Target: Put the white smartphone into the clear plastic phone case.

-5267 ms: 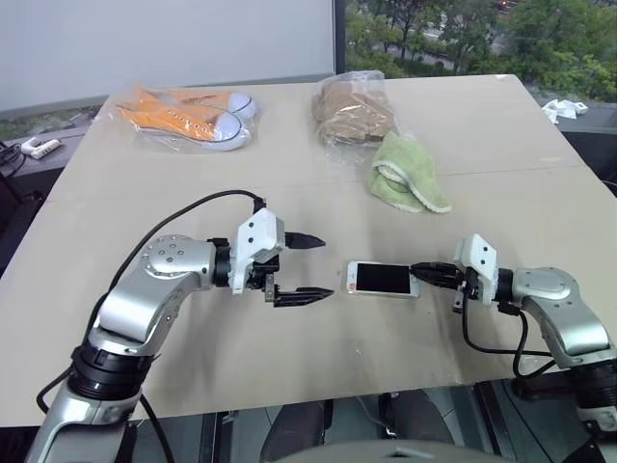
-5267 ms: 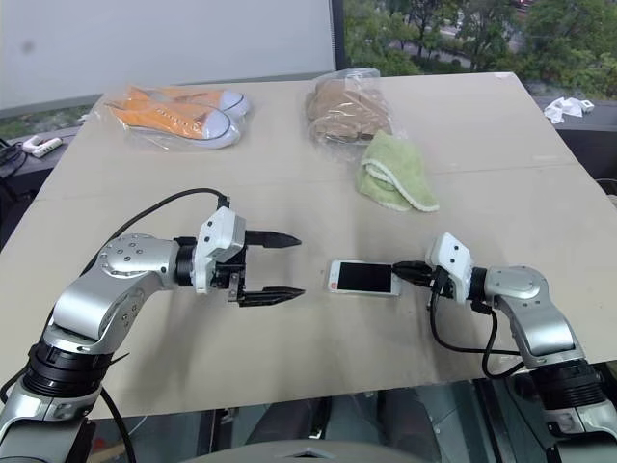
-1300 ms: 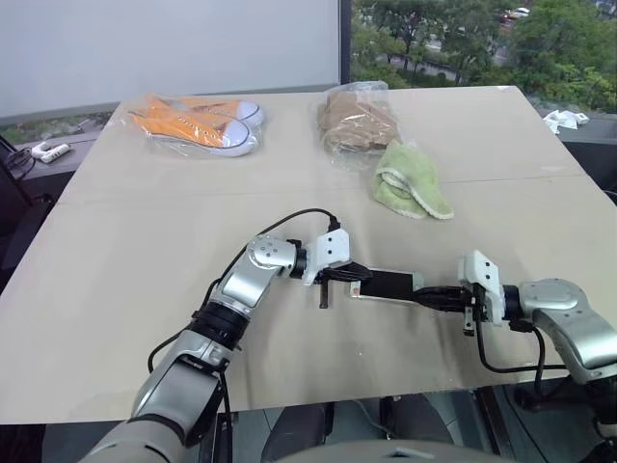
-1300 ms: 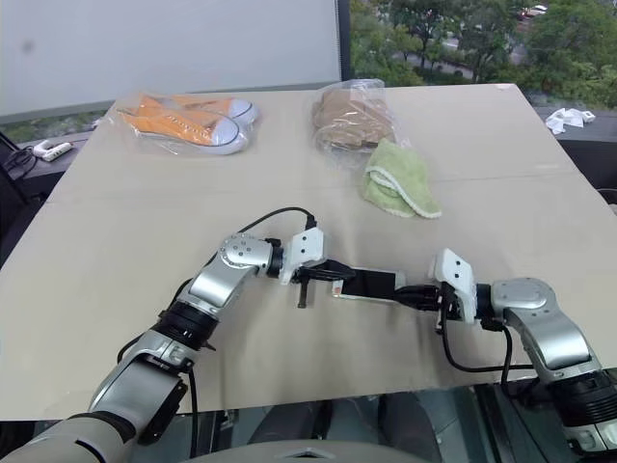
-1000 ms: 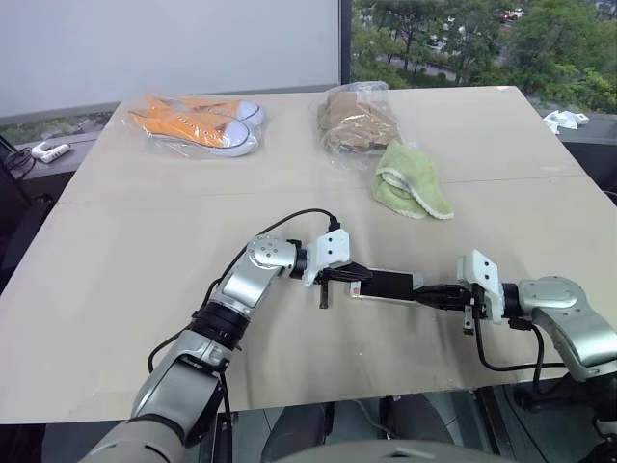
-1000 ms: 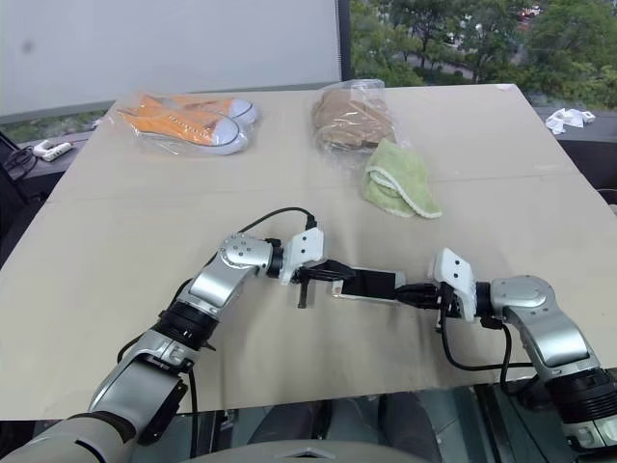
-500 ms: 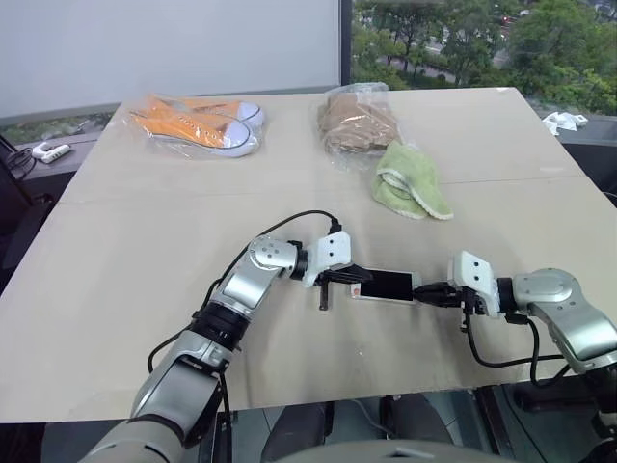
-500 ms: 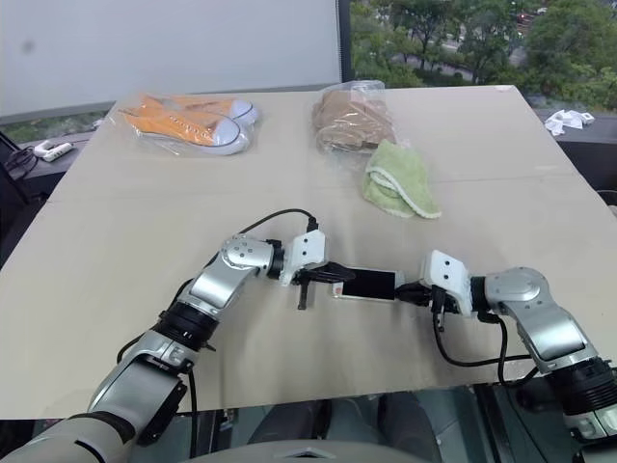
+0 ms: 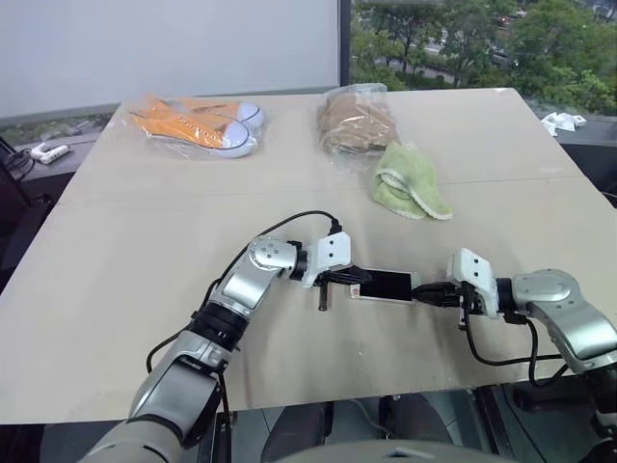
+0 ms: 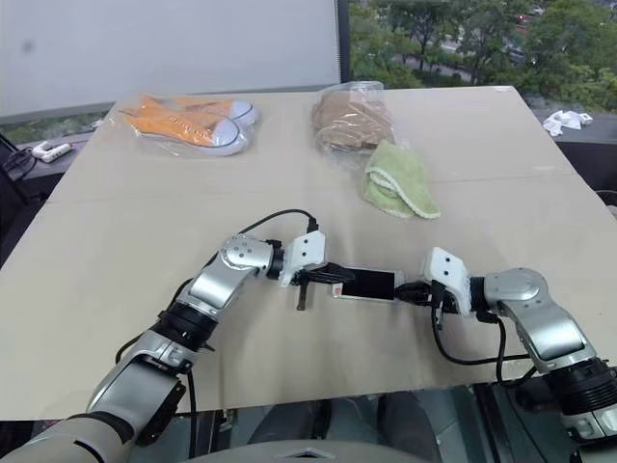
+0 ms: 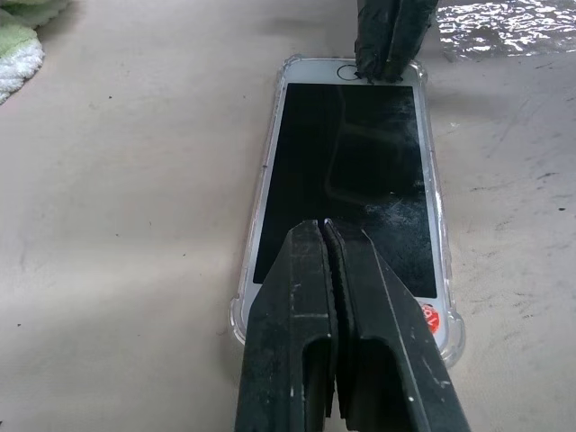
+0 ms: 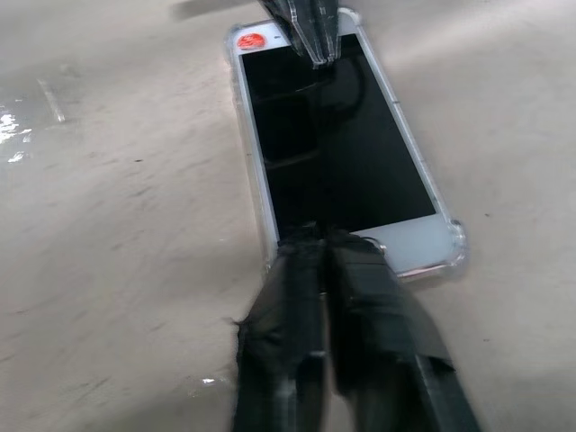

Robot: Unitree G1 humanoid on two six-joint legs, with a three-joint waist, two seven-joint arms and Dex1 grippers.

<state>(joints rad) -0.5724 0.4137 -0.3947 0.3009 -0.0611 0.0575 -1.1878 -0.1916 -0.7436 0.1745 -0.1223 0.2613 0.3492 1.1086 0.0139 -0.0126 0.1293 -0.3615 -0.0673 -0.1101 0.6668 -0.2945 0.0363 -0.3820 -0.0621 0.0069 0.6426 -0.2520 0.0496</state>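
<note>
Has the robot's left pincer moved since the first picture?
Yes. The left pincer has come rightward across the table and now rests, shut, on the white smartphone, below the green towel.

Both tools (image 9: 349, 278) (image 9: 424, 289) closed, tips facing.

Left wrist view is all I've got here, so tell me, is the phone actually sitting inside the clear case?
Observer: Yes. In the right wrist view the clear plastic phone case rims the white smartphone at every corner.
Operator: Whose fingers are at the far end?
Observer: The right gripper, at the home-button end.
Operator: What else is on the table?
Observer: Orange sneakers in a bag, a bagged brown item and a green cloth, all far back.
</note>
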